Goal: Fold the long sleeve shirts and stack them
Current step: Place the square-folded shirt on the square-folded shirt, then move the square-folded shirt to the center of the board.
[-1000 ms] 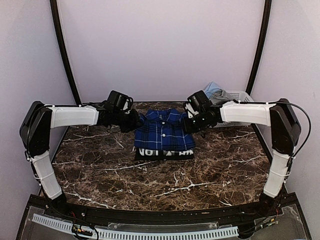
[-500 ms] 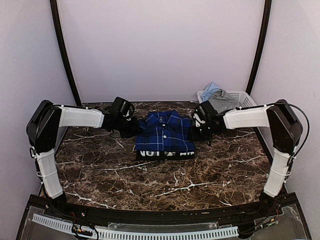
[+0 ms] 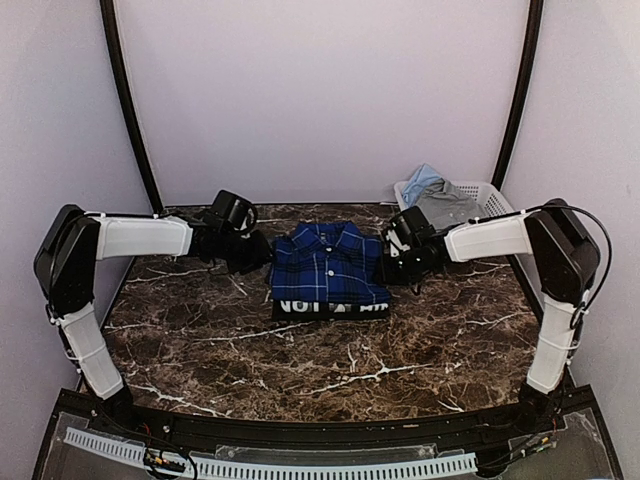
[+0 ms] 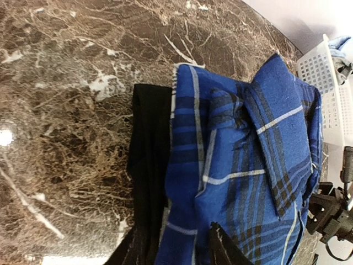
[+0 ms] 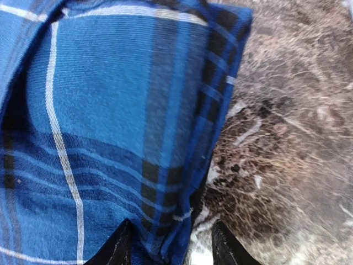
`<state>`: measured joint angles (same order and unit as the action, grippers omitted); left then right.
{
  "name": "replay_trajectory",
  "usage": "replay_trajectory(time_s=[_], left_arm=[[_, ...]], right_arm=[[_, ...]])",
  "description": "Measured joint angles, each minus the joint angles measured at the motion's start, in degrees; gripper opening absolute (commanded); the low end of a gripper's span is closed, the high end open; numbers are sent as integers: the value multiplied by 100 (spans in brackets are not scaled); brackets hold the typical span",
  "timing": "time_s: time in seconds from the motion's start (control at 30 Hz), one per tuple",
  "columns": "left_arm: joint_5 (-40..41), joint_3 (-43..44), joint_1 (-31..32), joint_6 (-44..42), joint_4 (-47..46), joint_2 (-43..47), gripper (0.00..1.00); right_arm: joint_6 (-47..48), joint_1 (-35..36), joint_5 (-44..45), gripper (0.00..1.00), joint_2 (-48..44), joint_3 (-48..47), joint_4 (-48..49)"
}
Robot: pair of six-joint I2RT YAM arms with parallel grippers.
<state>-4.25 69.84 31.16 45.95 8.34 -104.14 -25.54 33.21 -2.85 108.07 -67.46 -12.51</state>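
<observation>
The blue plaid shirt [image 3: 328, 262] is lying folded mid-counter [image 3: 300, 350], squared atop a black garment [image 3: 330, 307] to build the stack. Left pincer [image 3: 262, 256] at its 9 o'clock and right pincer [image 3: 388, 263] at its 3 o'clock are standing part-open, gripping nothing, probably so the fold is resting undisturbed.

Setting, as seen from my post. A dark brown marble-patterned table [image 3: 330, 360], veined in white, fills the field ahead of me. Pale lilac walls [image 3: 320, 90] close it in at 9, 12 and 3 o'clock. A black curved pole [image 3: 128, 110] rises at 10 o'clock and a second pole [image 3: 520, 100] at 2 o'clock. A white slotted basket [image 3: 490, 195] sits on the table's far corner at 2 o'clock. A white perforated strip [image 3: 300, 467] edges the table at 6 o'clock. A glare spot [image 4: 4, 137] of lamp light marks the marble.
</observation>
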Motion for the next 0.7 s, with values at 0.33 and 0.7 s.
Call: replay_trajectory(time_s=[0.33, 0.7], left_arm=[[245, -511, -334, -85, 175, 1314, 41], [208, -518, -328, -173, 306, 1773, 41]], right_arm=[[101, 98, -133, 44, 592, -354, 310], [17, 1025, -146, 43, 1749, -1919, 352]])
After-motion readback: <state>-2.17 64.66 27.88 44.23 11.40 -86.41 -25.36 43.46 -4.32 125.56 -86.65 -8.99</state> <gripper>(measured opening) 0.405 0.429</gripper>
